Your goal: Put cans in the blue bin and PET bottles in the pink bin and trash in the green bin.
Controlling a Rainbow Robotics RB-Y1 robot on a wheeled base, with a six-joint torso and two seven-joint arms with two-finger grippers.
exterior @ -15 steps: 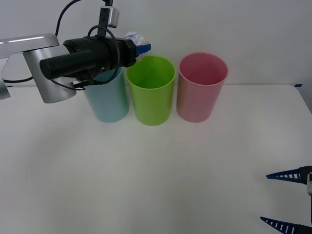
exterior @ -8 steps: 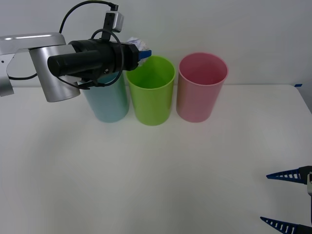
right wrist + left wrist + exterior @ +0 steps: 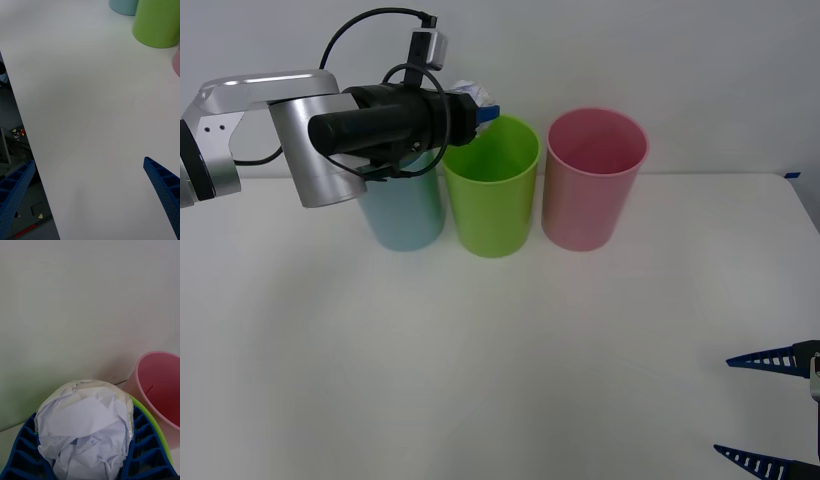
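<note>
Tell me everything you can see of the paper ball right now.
The trash is a crumpled ball of white paper with greyish creases and a glossy patch on top. It sits clamped between the blue ribbed fingers of the left gripper, which press on both its sides. In the front view it is held in the air beside the rim of the green bin, on the blue bin's side, touching neither bin. Its underside is hidden.

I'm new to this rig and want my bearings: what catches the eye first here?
Three bins in a row at the table's far side: blue bin, green bin, pink bin. The left tool, shut on the trash, a crumpled white paper ball, hangs at the green bin's rim. The right tool waits open near the table's front right corner.
</note>
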